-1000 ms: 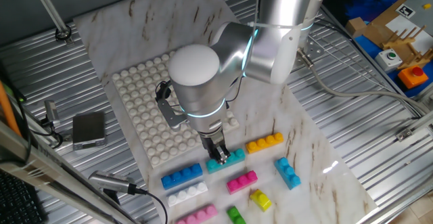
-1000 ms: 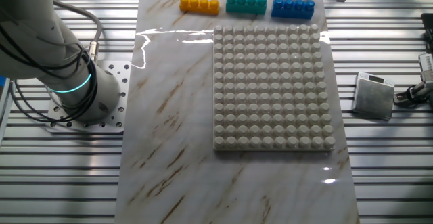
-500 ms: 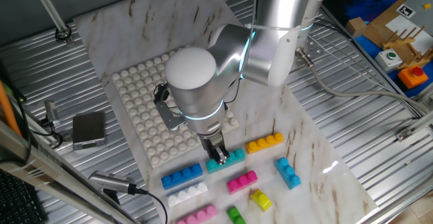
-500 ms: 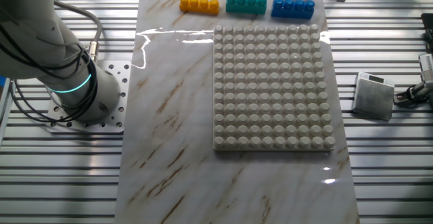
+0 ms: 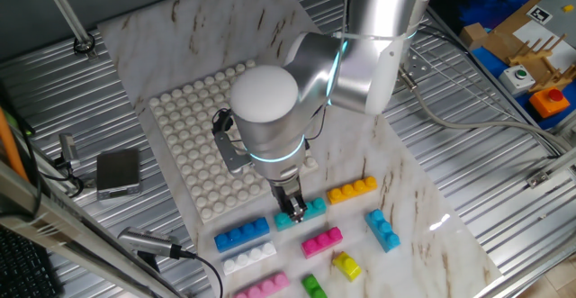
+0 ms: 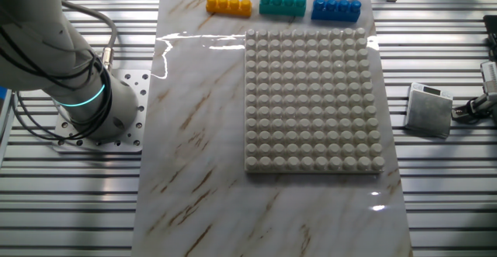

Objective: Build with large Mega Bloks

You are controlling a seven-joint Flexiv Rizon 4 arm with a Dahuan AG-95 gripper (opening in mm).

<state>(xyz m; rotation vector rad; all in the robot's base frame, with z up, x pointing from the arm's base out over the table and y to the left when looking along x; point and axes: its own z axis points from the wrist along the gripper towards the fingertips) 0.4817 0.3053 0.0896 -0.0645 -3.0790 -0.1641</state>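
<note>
Pick step: gripper [image 5: 291,210] down on teal brick [image 5: 303,212]. Fingers straddle it; clamped or not, cannot tell. Next: lift to baseplate [image 6: 314,102].

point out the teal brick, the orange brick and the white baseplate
teal brick [image 6: 283,5]: the other fixed view, middle of its front side.
orange brick [image 5: 352,190]: one fixed view, top studs.
white baseplate [image 6: 314,102]: the other fixed view, centre studs.

No writing, label, brand or number can be read anywhere in either view, and the only sign-like thing, a black-and-white square marker on the cardboard box [image 5: 537,13] off the table's far right corner, carries no readable characters.
</note>
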